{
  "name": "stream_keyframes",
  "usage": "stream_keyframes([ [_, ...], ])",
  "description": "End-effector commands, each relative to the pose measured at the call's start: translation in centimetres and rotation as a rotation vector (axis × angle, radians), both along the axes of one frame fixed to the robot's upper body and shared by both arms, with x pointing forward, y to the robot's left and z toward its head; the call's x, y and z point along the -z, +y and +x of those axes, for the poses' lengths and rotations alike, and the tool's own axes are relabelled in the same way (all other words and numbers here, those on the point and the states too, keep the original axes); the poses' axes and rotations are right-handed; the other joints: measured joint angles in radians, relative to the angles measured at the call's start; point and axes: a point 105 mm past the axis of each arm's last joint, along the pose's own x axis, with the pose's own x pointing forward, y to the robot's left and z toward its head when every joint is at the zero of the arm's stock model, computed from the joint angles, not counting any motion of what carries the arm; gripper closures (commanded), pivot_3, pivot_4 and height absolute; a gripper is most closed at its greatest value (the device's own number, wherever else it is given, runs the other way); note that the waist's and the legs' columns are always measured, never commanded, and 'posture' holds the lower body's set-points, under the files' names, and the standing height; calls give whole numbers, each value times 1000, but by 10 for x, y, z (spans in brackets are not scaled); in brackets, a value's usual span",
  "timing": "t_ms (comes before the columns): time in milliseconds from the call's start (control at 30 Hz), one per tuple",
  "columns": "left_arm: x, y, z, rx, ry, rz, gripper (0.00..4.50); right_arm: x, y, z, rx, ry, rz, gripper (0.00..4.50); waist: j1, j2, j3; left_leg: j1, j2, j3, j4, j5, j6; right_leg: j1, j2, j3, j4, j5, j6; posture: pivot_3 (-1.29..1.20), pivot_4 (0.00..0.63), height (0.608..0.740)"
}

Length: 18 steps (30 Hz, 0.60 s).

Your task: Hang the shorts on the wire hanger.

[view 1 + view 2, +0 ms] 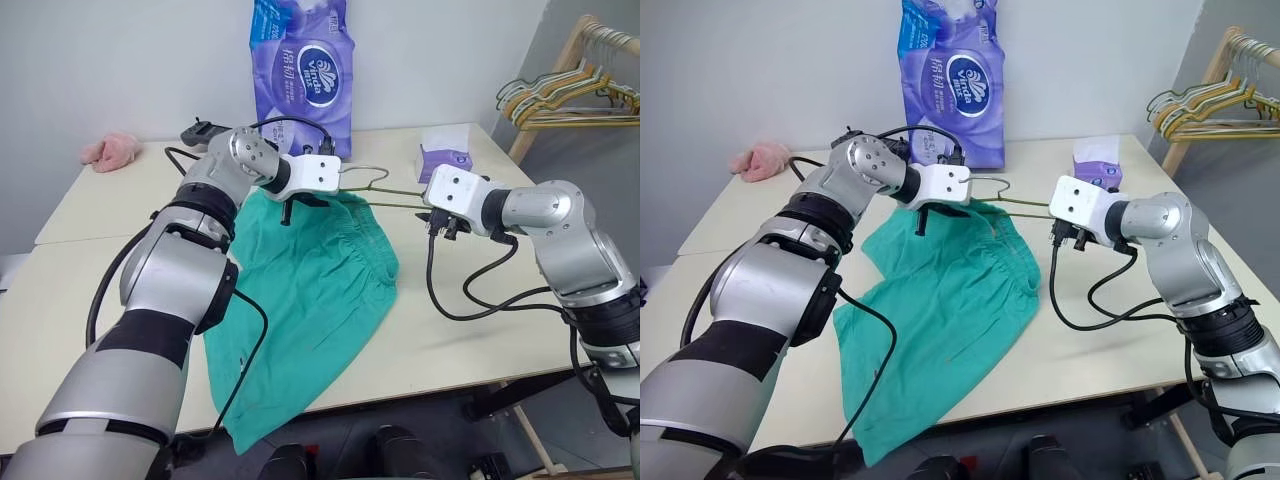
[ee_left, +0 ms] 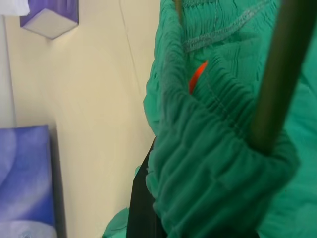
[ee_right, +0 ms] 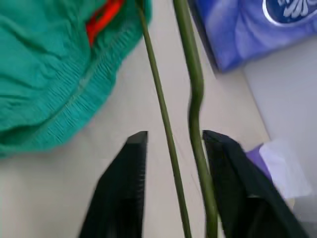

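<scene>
The teal-green shorts (image 1: pixel 310 290) lie spread on the table, one leg hanging over the front edge. My left gripper (image 1: pixel 290 205) is shut on their gathered waistband (image 2: pixel 208 163) at the far end, lifting it a little. The wire hanger (image 1: pixel 385 195) runs level from the waistband toward my right gripper (image 1: pixel 437 228), with one end inside the waistband (image 2: pixel 277 74). In the right wrist view the right gripper (image 3: pixel 173 136) is open, and two strands of the hanger wire (image 3: pixel 194 89) pass between its black fingers (image 3: pixel 131 168). An orange tag (image 3: pixel 101 17) shows inside the shorts.
A tall purple tissue pack (image 1: pixel 300 70) stands at the table's back, with a small purple tissue box (image 1: pixel 443 158) to its right. A pink cloth (image 1: pixel 110 150) and a black device (image 1: pixel 200 133) lie at the back left. A wooden rack of hangers (image 1: pixel 570 95) stands off the right.
</scene>
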Motion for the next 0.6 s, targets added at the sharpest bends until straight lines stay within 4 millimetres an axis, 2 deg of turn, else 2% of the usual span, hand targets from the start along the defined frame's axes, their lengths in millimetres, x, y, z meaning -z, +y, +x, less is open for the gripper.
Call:
stream_keyframes([
  [33, -13, 7, 4, -35, -34, -68, 4500, -21, -1, -11, -18, -49, 12, 1308, 0, 0, 0, 0, 0, 0, 0, 0, 0, 0, 0, 0, 0, 0, 0, -155, 14, 740],
  [133, -8, 17, 4, -61, -24, -77, 4500, -23, -10, -28, -3, -17, 16, 242, 1, 1, -2, -1, 0, 0, 0, 0, 0, -1, 0, 0, 0, 0, 0, -151, 4, 740],
  [167, -7, 22, 4, -70, -22, -72, 4500, -24, -14, -36, 9, 3, 25, 35, 2, 1, -3, -1, 0, 0, 0, 0, 0, -1, 0, 0, 0, 0, 0, -151, 2, 740],
  [233, -4, 32, 3, -87, -18, -64, 4500, -27, -21, -47, 42, 47, 59, 35, 3, 1, -4, -1, 0, 0, 1, 0, 0, -1, 0, 0, 0, 0, 0, -154, 0, 740],
  [367, 0, 50, 2, -119, -12, -54, 4500, -33, -26, -56, 102, 67, 130, 35, 1, 1, -9, -1, 0, -1, 1, 0, 0, -1, 0, -1, 1, 0, 0, -158, 0, 740],
  [433, 0, 58, 2, -137, -9, -82, 4500, -16, -19, -60, 149, 221, 308, 35, 0, 0, -15, -1, 0, -1, 0, 0, 0, -1, 0, -1, 0, 0, 0, -163, 0, 740],
  [500, 0, 59, 1, -142, -8, -100, 4500, -4, -12, -65, 171, 319, 403, 35, -3, -2, -22, -1, 1, -1, 0, 0, 0, 0, 0, -1, 0, 0, 0, -161, 0, 740],
  [600, -5, 55, 1, -132, -14, -124, 4500, 25, 14, -59, 196, 479, 582, 35, -7, -5, -26, -1, 0, -1, 1, 0, 0, 0, 0, 0, 1, 0, 0, -149, 0, 740],
])
